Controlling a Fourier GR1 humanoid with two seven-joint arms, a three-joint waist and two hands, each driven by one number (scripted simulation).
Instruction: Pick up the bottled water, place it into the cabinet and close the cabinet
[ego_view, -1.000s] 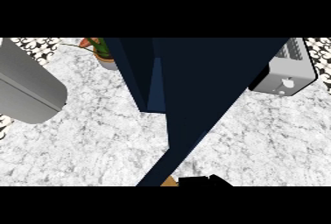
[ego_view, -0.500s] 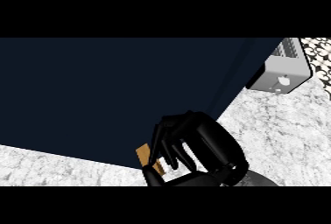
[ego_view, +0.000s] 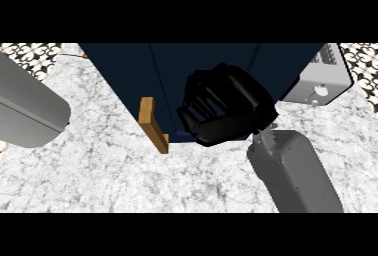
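The cabinet door (ego_view: 170, 65) has swung nearly shut at the counter's far edge, right hand (ego_view: 225, 107) curled, empty, beside its handle (ego_view: 151, 122); closing looks almost done.

A white and grey veined marble counter (ego_view: 111, 175) fills the near ground and spreads left and right. At the far right a silver metal toaster (ego_view: 321, 80) stands on it, showing a round knob. A large rounded grey metal body (ego_view: 26, 112) lies at the left edge. Black-and-white patterned tiles (ego_view: 29, 52) show in both far corners.
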